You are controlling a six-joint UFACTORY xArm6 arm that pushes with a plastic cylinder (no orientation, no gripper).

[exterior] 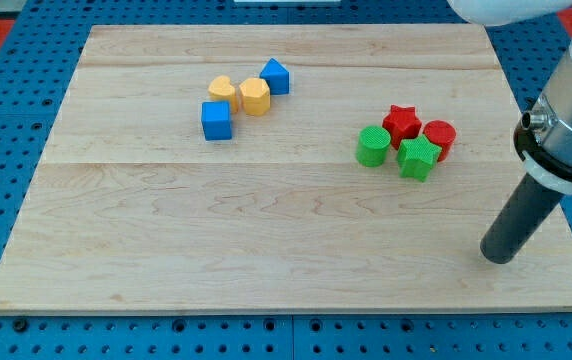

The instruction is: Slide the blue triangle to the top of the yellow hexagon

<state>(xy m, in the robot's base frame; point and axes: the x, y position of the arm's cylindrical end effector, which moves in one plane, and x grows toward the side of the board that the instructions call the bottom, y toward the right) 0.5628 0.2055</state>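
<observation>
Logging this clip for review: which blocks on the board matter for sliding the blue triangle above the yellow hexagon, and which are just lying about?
Part of the job:
- blue triangle
- yellow hexagon
- my tip, far off at the view's lower right

Lying about:
- yellow heart
- blue cube
- red star
- red cylinder
- green cylinder
- green star

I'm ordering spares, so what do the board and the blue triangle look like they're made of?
The board looks like pale unfinished wood: visible grain and plank seams, matte. The blue triangle seems painted wood or plastic; its even, opaque colour with a slight sheen leaves that open.
</observation>
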